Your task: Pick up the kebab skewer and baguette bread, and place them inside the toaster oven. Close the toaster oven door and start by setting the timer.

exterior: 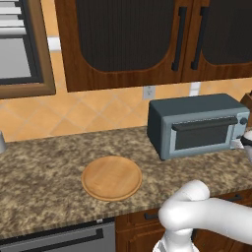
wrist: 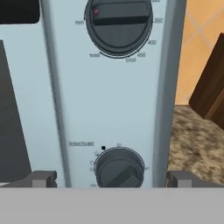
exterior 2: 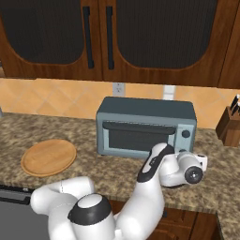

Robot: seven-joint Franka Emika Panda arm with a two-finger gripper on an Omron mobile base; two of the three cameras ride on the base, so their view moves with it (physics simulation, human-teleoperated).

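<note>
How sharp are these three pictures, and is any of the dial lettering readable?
Hand view: the lower dark round timer knob looks soft, its small labels smeared; "toast" and "broil" by the upper dark knob read. Both base views: evenly lit, blue-grey metal toaster oven crisp, no glare.

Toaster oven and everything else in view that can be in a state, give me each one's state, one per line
toaster oven door: shut.
upper knob: red mark at its upper left.
lower knob: bar slanted, gripper close in front.
gripper: open, empty, tips either side of the lower knob.
cutting board: flat on the counter, bare.
wall cabinet doors: shut.
knife block: upright, right of the oven, knives in it.
</note>
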